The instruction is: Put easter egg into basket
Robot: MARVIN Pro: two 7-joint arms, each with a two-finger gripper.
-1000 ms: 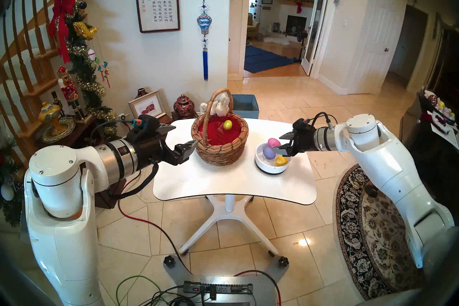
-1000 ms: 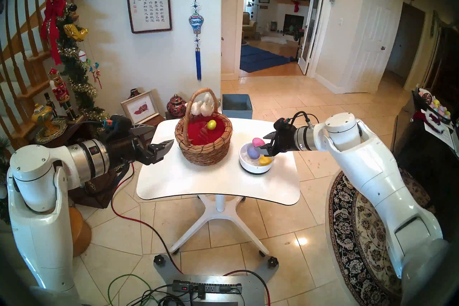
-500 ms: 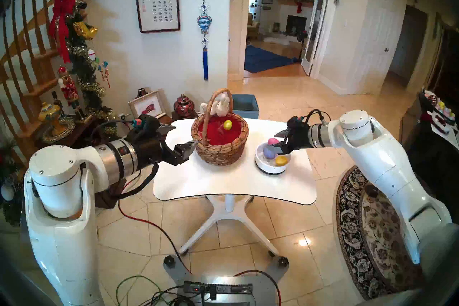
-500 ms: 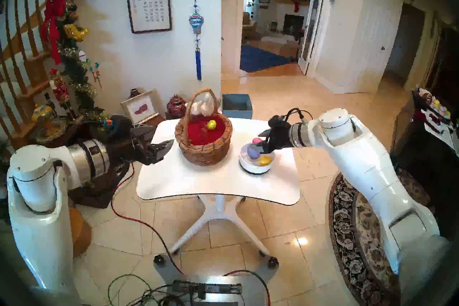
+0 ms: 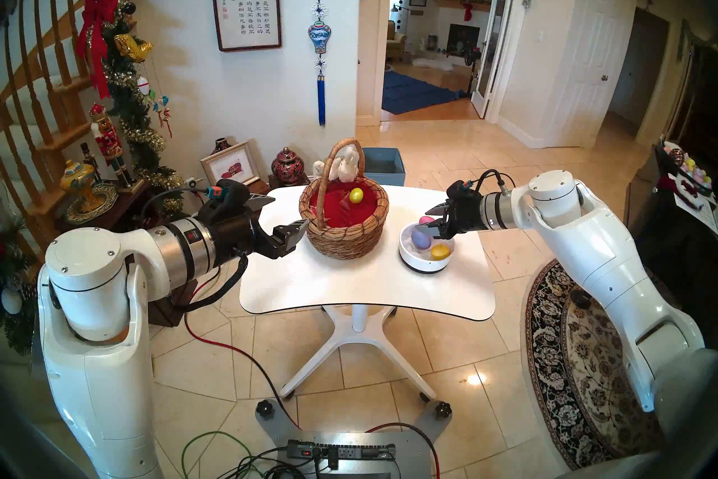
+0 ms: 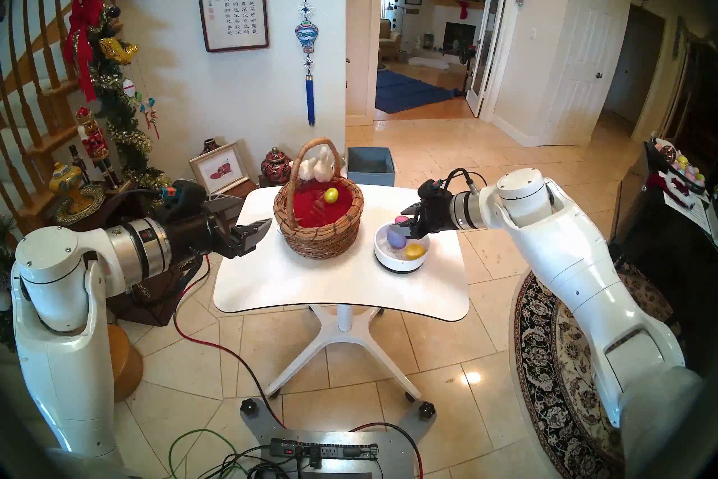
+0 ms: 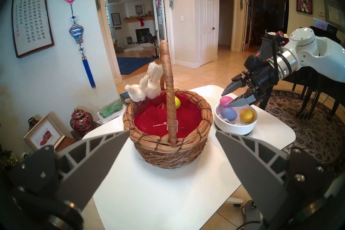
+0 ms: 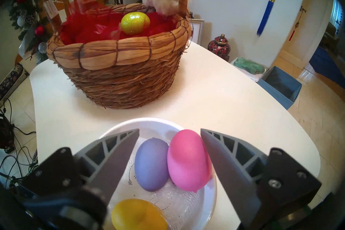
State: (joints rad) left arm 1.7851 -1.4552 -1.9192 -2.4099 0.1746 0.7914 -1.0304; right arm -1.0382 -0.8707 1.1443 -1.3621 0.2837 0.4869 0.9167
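Pink egg (image 8: 188,160) in white bowl (image 5: 423,263), long axis tilted up toward the basket (image 5: 344,217). Right gripper (image 8: 169,151) spread around pink and purple egg (image 8: 151,165), unclenched. Left gripper (image 7: 172,141) released, beside basket. Eggs: three in bowl, one yellow egg (image 5: 356,195) in basket. White table (image 5: 365,291), tiled hall.

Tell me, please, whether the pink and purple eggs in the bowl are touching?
Touching. The right wrist view shows the pink egg pressed against the purple egg, with no gap along their shared edge.
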